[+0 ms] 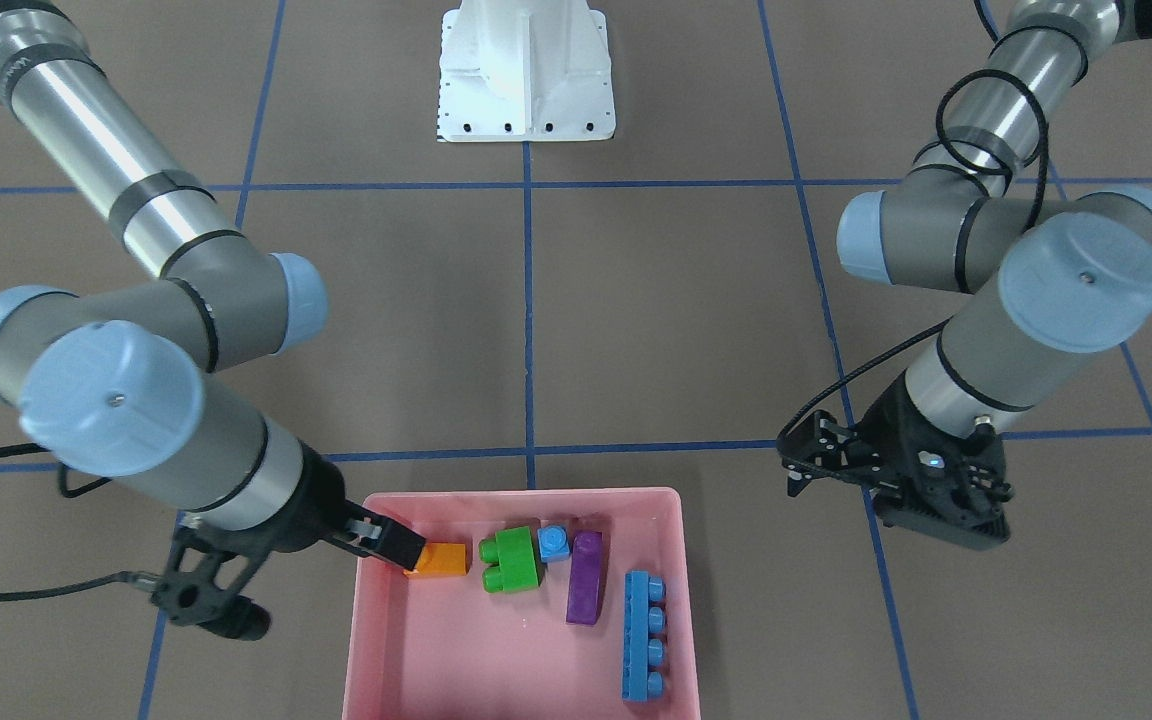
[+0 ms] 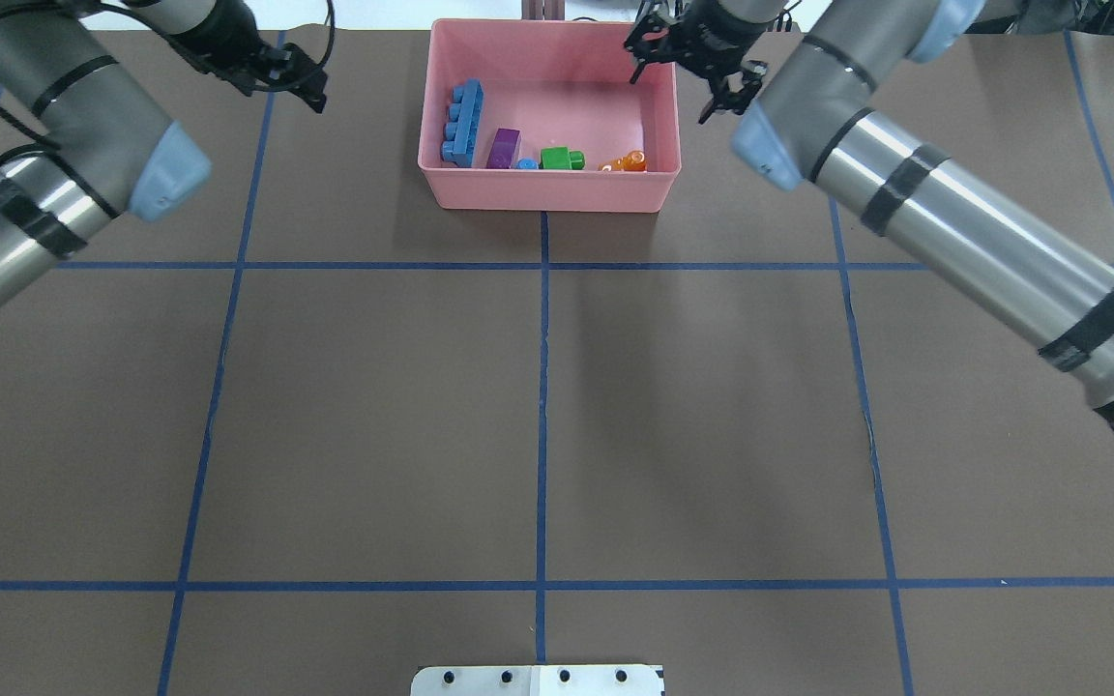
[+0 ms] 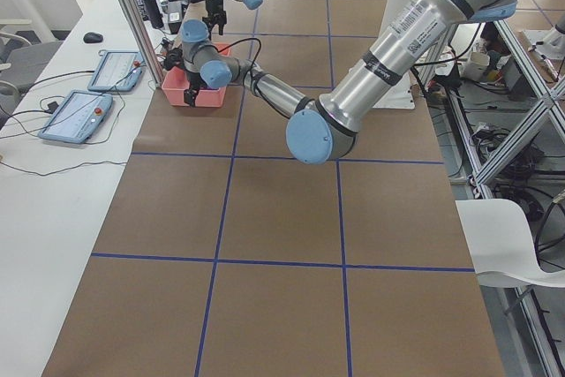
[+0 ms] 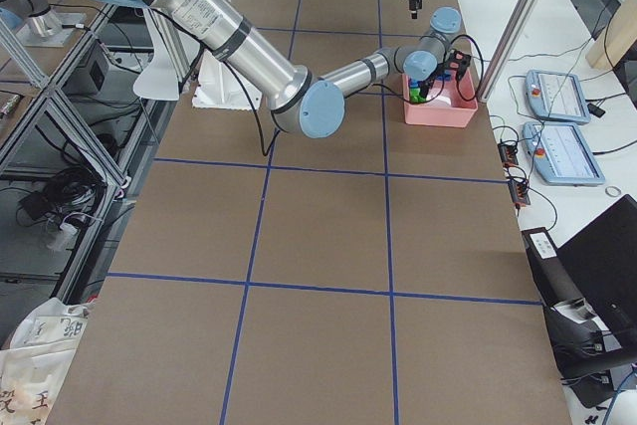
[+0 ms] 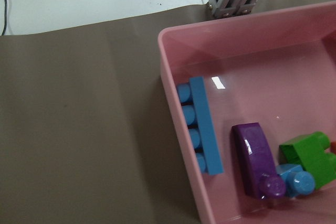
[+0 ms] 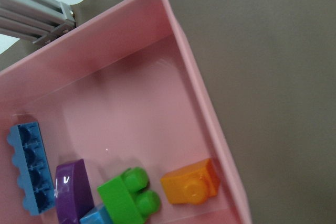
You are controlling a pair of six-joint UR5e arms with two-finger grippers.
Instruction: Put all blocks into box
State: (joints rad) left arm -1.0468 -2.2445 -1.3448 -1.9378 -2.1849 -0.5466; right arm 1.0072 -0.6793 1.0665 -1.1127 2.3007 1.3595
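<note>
all five blocks (image 1: 511, 560) lie in the box (image 1: 386, 640). front view: the orange block (image 1: 439, 560) sits at its 10 o'clock corner, the right tool (image 1: 398, 547) just beside it. the left tool (image 2: 306, 87) hangs off at 2 o'clock. spread or pressed together? spread, both of them. job looks done; next move, lift clear.

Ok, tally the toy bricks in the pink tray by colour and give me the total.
Orange sloped brick: 1
Green two-stud brick: 1
Purple sloped brick: 1
Blue: 2, the tiny one-stud brick and the long four-stud brick
Total: 5, all inside the pink tray
</note>
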